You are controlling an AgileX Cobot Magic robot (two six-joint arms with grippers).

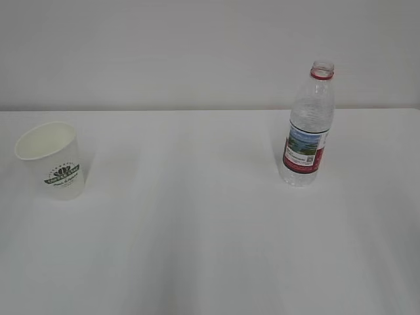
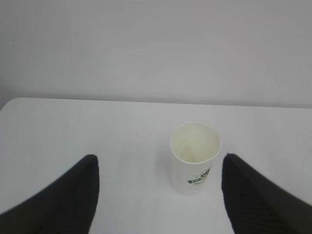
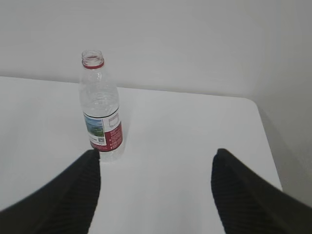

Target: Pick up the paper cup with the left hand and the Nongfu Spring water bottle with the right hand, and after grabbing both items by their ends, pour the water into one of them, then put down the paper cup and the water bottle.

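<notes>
Both pairs of fingers stand wide apart and hold nothing: in the left wrist view our left hand (image 2: 158, 195) shows two black fingertips (image 2: 73, 195) spread to either side of the frame, and our right hand (image 3: 156, 192) looks the same in its own view. Neither arm appears in the exterior view.

We see the paper cup (image 1: 54, 161) upright on the left of the white table (image 1: 197, 230), mouth open and seemingly empty, logo facing the camera. From the left wrist it sits ahead of the jaws and a little toward the right finger (image 2: 196, 158), not yet between them. The Nongfu Spring water bottle (image 1: 308, 128) stands upright on the right, uncapped, well apart from the cup. From the right wrist it lies ahead and toward the left finger (image 3: 101, 107).

We judge that we are at the approach, with nothing grasped yet. Next we need to centre each hand on its object, advance until the jaws bracket it, and close gently; the light cup could crush or tip.
</notes>
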